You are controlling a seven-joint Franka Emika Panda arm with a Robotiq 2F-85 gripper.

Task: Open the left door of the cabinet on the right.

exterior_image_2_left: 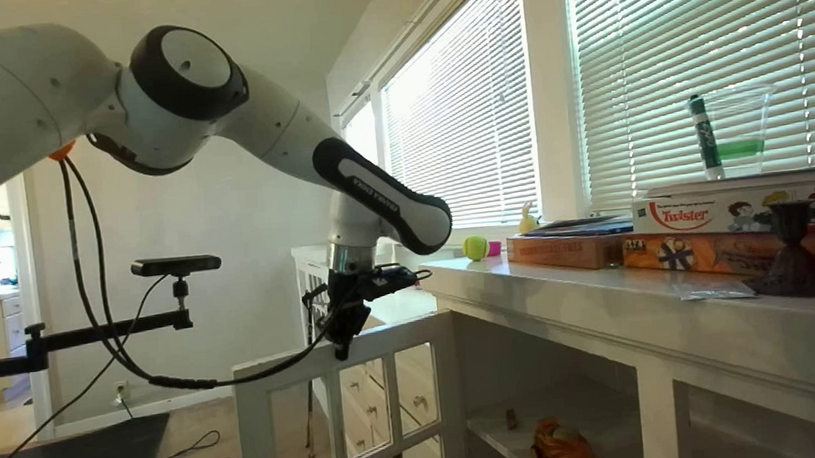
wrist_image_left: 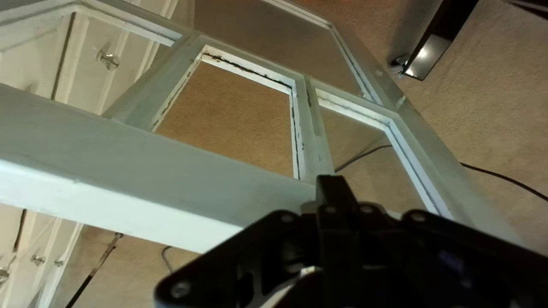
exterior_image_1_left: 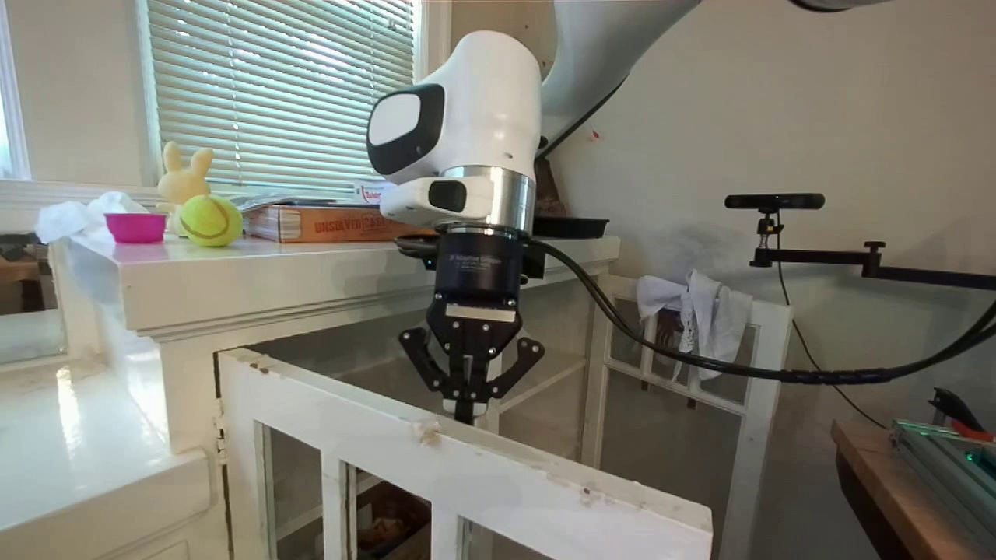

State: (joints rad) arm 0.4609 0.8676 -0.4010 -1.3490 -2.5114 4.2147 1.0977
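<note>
White and glass-paned, the left door (exterior_image_1_left: pixel 373 435) stands swung far out from the cabinet (exterior_image_1_left: pixel 272 288), attached at its left-edge hinges. Shelves behind it are exposed in both exterior views. My black gripper (exterior_image_1_left: pixel 464 411) points down on the door's inner side, at its top rail, fingers together with nothing between them. In an exterior view the fingertips of the gripper (exterior_image_2_left: pixel 342 349) overlap the inner face of the left door (exterior_image_2_left: pixel 446 380) just below its top edge. The wrist view has the gripper (wrist_image_left: pixel 336 184) right beside the door's rail (wrist_image_left: pixel 150 171); contact cannot be told for certain.
The twin door (exterior_image_1_left: pixel 766 373), also swung out, has a white cloth (exterior_image_1_left: pixel 720 319) over it. A tennis ball (exterior_image_1_left: pixel 210 221), pink bowl (exterior_image_1_left: pixel 135 228) and game boxes (exterior_image_2_left: pixel 734 211) sit on the cabinet top. A lower white unit (exterior_image_1_left: pixel 70 443) adjoins. A bracket-mounted camera (exterior_image_1_left: pixel 775 201) stands nearby.
</note>
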